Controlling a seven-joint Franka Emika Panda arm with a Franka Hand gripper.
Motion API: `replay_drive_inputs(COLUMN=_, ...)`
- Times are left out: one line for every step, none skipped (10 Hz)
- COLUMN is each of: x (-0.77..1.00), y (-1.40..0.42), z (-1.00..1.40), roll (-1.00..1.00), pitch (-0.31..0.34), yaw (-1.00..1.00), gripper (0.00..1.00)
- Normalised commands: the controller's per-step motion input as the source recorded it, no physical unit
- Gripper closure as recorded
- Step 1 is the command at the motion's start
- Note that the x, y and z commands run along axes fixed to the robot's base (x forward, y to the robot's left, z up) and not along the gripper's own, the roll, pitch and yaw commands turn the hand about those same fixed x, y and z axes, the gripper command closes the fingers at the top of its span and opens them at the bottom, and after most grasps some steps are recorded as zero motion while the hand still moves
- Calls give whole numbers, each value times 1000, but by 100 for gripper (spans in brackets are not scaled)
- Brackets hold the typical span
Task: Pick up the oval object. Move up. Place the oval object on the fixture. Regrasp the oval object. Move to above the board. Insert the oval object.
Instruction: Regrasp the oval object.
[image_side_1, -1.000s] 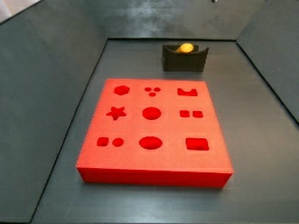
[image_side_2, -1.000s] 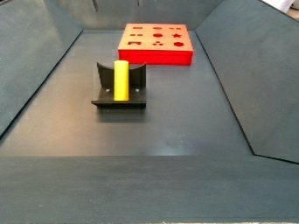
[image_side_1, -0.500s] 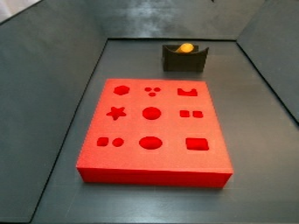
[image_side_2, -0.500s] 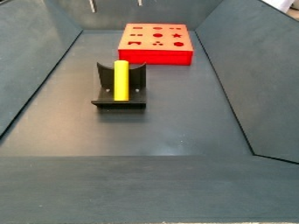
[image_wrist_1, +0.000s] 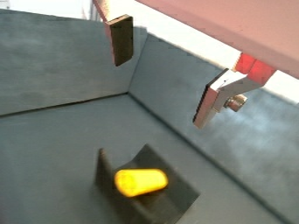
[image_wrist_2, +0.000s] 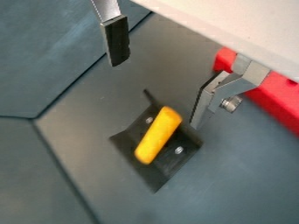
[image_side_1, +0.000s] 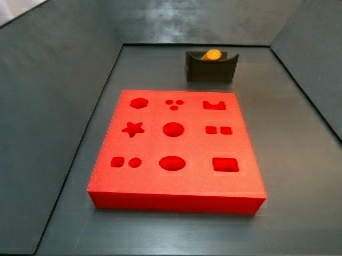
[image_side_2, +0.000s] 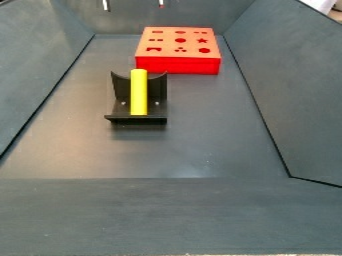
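The yellow-orange oval object (image_side_1: 211, 54) lies in the notch of the dark fixture (image_side_1: 211, 70) at the far end of the floor, beyond the red board (image_side_1: 174, 145). It also shows lying in the fixture (image_side_2: 136, 118) as a long peg (image_side_2: 136, 90). In both wrist views my gripper (image_wrist_1: 167, 70) (image_wrist_2: 162, 73) is open and empty, well above the oval object (image_wrist_1: 140, 181) (image_wrist_2: 156, 135) and apart from it. The fingers (image_wrist_2: 114, 42) stand wide, with nothing between them.
Dark sloping walls (image_side_1: 67, 90) enclose the grey floor (image_side_2: 174, 190). The board (image_side_2: 178, 47) lies flat, with several shaped cutouts in its top. A corner of it shows red in a wrist view (image_wrist_2: 274, 96) beside one finger.
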Motion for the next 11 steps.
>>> replay_drive_inputs(x=36, y=-25, z=-7, roll=1000, pitch=16, yaw=20, gripper=0)
replay_drive_inputs(x=46, y=-27, z=-7, roll=1000, pitch=32, yaw=25, gripper=0)
replay_drive_inputs(x=64, y=-28, z=-10, roll=1000, pitch=59, yaw=33, gripper=0)
replay_drive_inputs(x=75, y=-33, z=-13, roll=1000, pitch=89, yaw=44, gripper=0)
replay_drive_inputs(x=85, y=-38, z=-17, roll=952, pitch=130, yaw=67, gripper=0)
replay_drive_inputs(x=93, y=-40, z=-12, roll=753, pitch=139, yaw=83, gripper=0)
replay_drive_inputs(x=95, y=-42, z=-20, roll=495, pitch=141, yaw=112, gripper=0)
replay_drive_inputs(x=92, y=-32, z=-10, roll=331, pitch=130, yaw=130, gripper=0)
replay_drive_inputs(x=81, y=-27, z=-6, roll=236, pitch=106, yaw=148, gripper=0)
replay_drive_inputs(x=32, y=76, z=-1000, roll=239, pitch=94, yaw=156, gripper=0)
replay_drive_inputs(x=36, y=75, z=-1000, roll=222, pitch=66, yaw=164, gripper=0)
